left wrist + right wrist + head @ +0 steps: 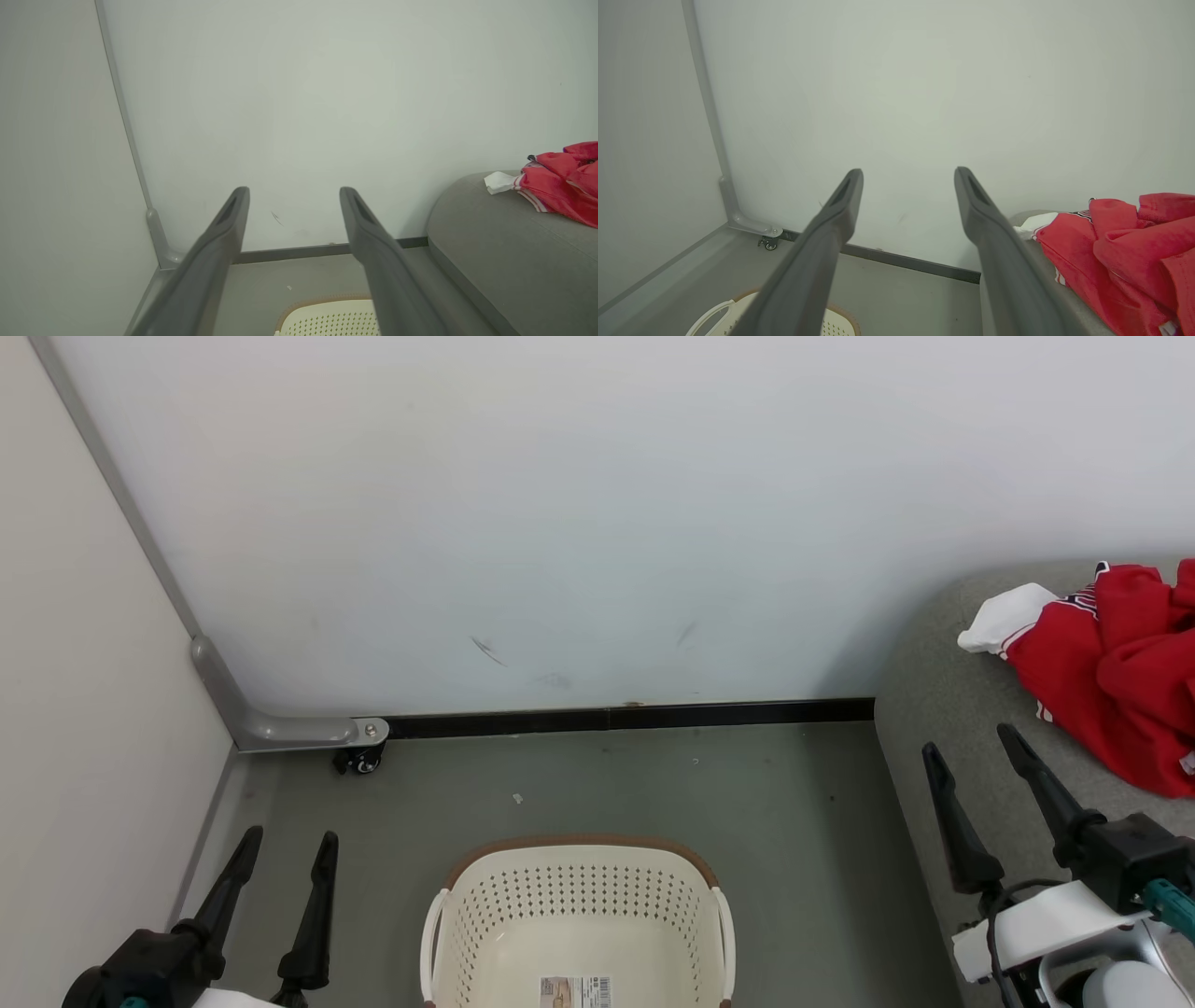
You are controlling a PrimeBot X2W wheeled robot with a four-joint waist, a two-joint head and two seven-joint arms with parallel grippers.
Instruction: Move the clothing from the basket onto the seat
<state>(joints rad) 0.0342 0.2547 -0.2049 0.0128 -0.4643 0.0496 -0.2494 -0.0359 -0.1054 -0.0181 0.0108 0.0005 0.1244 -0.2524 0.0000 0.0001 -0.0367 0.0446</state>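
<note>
The red clothing (1111, 663) lies crumpled on the grey seat (943, 709) at the right, a white part at its left end; it also appears as the clothing (560, 184) and the clothing (1120, 252) in the wrist views. The cream basket (579, 905) stands on the floor at the bottom centre, a paper label on its bare bottom. My left gripper (285, 845) is open at the lower left, left of the basket. My right gripper (971, 742) is open above the seat's front edge, just left of the clothing, holding nothing.
A white wall with a black skirting strip (625, 717) runs behind the basket. A pale partition on a grey foot with a small castor (359, 758) closes the left side. Grey floor (794, 821) lies between the basket and the seat (504, 252).
</note>
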